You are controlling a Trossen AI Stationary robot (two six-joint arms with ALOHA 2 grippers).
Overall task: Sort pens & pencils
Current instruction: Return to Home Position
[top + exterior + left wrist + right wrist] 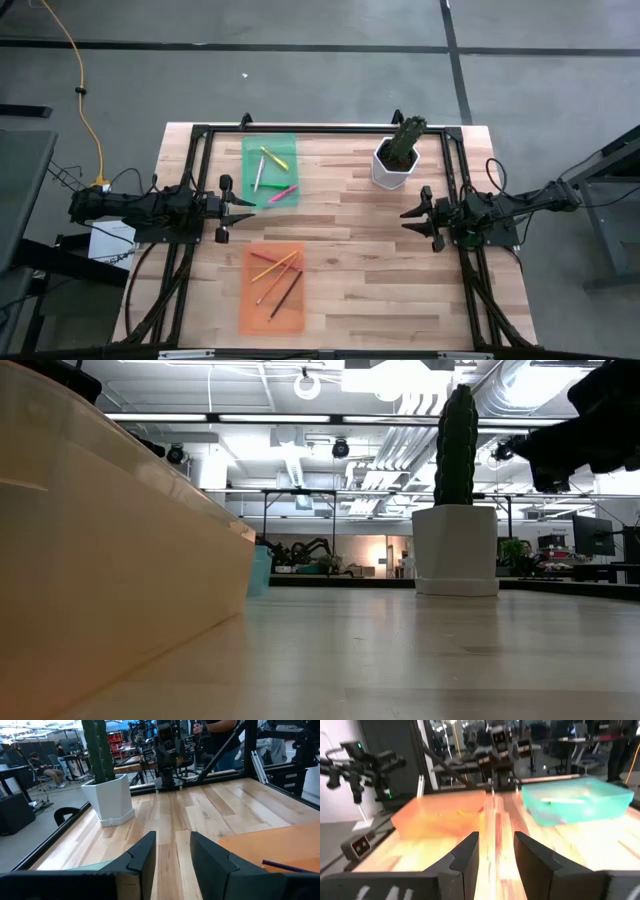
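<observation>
A green tray near the table's far edge holds the pens: a yellow one, a pale one and a magenta one lying inside by its near side. The green pen lies in it too. An orange tray near the near edge holds several pencils, lying flat and crossed. My left gripper hovers open between the two trays, at their left. My right gripper waits open toward the table's right. In the right wrist view the open fingers face both trays.
A cactus in a white pot stands far right of centre, also showing in the low view and the left wrist view. Bare wood lies between the trays and my right gripper. A black frame rail edges the table.
</observation>
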